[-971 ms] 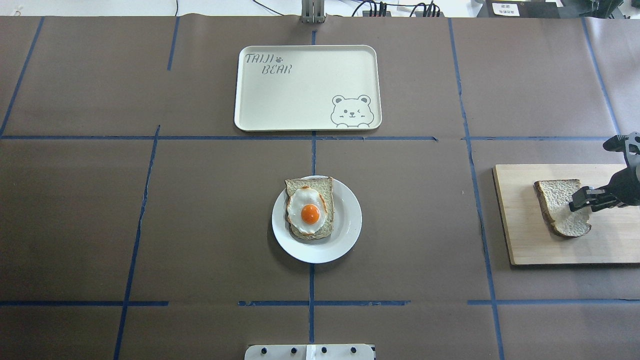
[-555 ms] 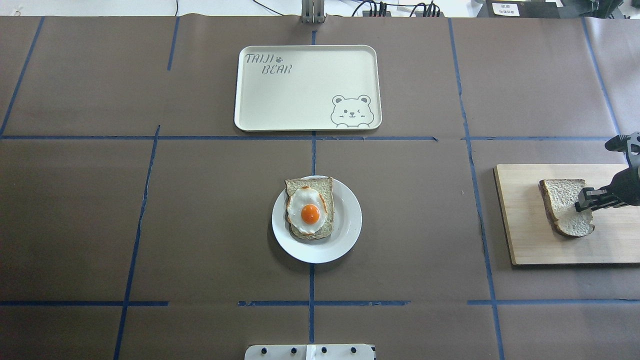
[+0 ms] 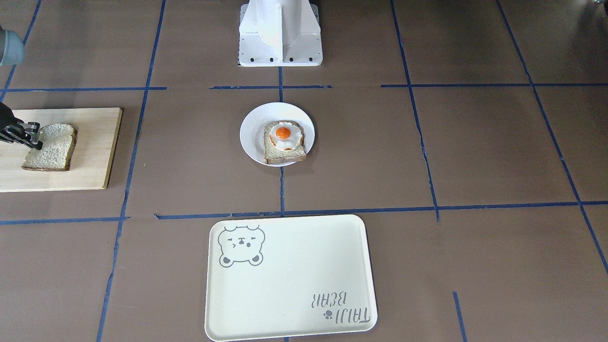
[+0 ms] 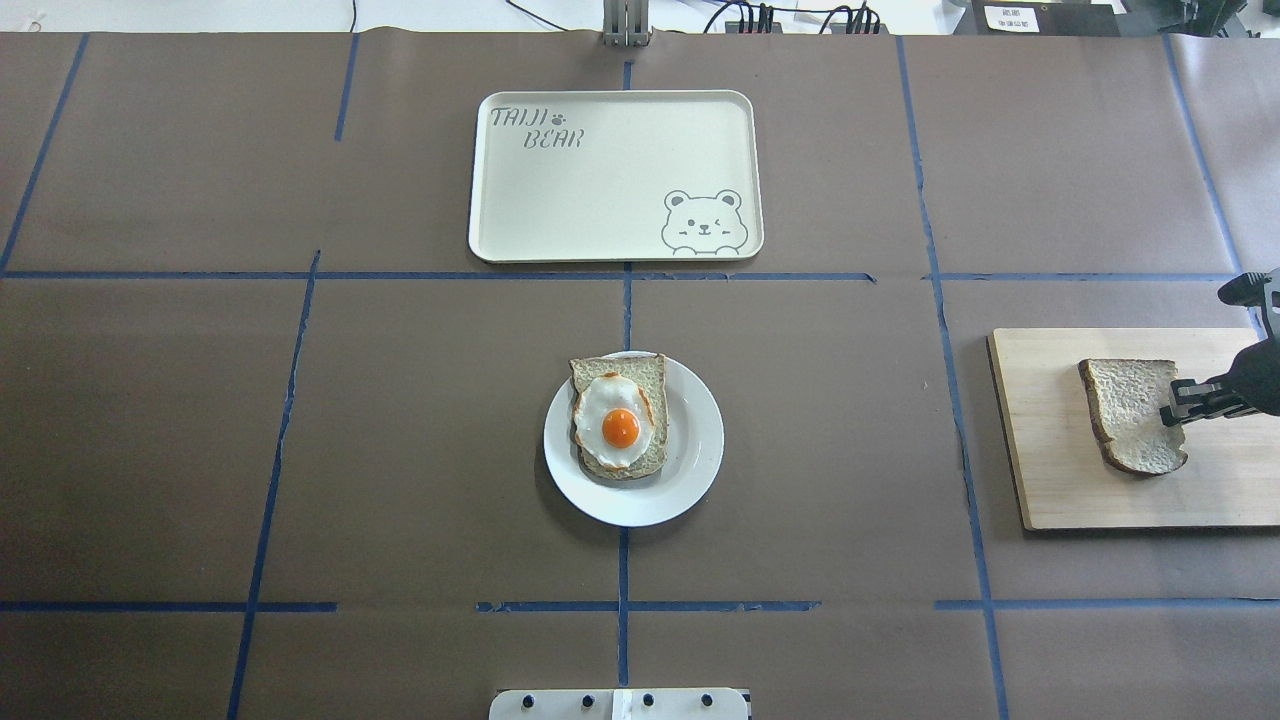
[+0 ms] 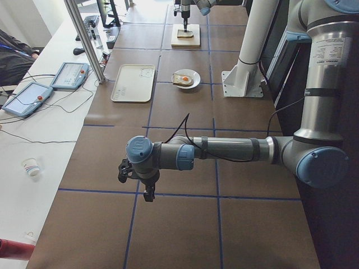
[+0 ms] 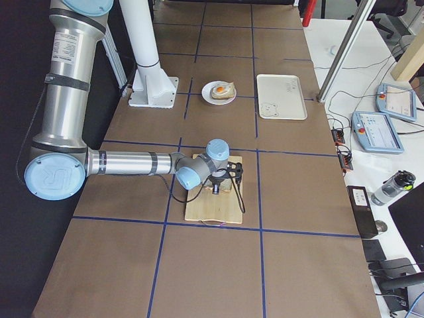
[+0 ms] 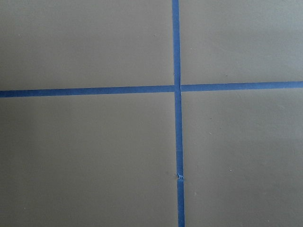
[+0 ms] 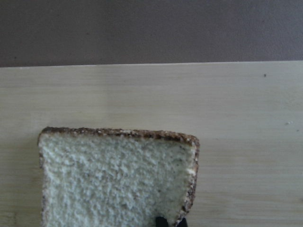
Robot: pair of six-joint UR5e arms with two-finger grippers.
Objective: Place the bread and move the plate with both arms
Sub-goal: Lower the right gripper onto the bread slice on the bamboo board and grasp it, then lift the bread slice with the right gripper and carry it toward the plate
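The bare bread [image 4: 1125,410] lies on a wooden board [image 4: 1050,490] at the table's right end. My right gripper [image 4: 1175,405] points down at the slice's outer edge, and its jaws look shut on the crust. The wrist view shows the bread [image 8: 113,179] with two black fingertips [image 8: 161,221] at its edge. From the front, the right gripper [image 3: 34,137] is on the bread [image 3: 54,152]. The white plate [image 4: 690,480] at the centre holds an egg-topped slice [image 4: 620,425]. My left gripper [image 5: 147,188] hovers far off over bare table. I cannot tell whether it is open or shut.
A cream bear tray [image 4: 600,190] lies beyond the plate, on the side away from the robot. The white pedestal base [image 3: 280,33] stands on the plate's robot side. Blue tape lines cross the brown table.
My right gripper has closed further. The bread has shifted a little right on the board. The plate and tray have not moved.
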